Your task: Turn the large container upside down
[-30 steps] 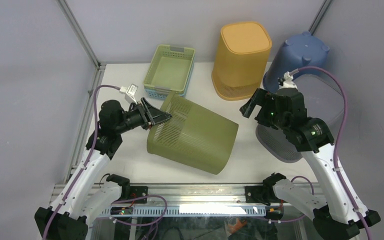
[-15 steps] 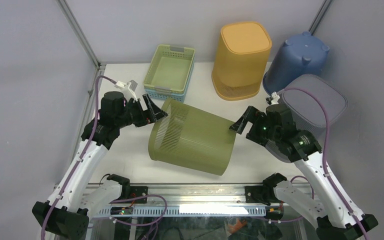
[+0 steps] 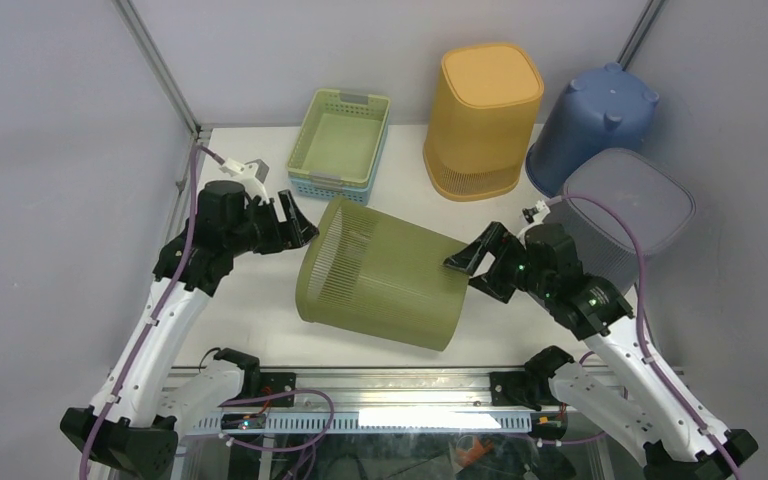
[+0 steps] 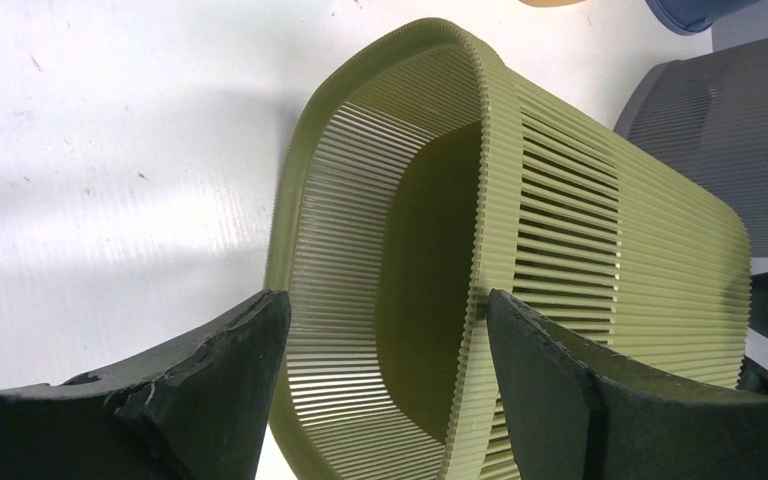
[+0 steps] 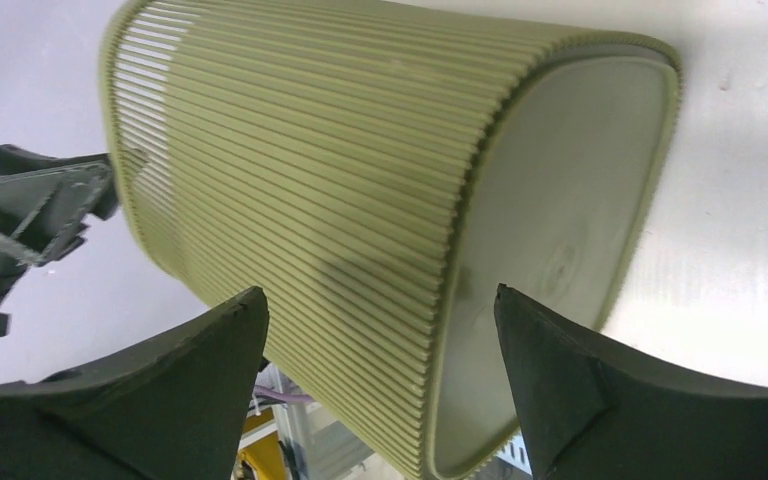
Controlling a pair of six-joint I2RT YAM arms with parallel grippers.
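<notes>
Sideways on the white table [image 3: 250, 300] lies the large olive-green slatted plastic bin [image 3: 385, 275], its open mouth facing the left gripper [image 3: 298, 222], whose fingers stand apart just beside the rim. The right gripper [image 3: 468, 272] has its fingers spread at the solid base, perhaps touching it.

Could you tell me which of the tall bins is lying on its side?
The olive-green slatted bin in the middle; the orange bin, blue bin and grey bin all stand bottom-up.
</notes>
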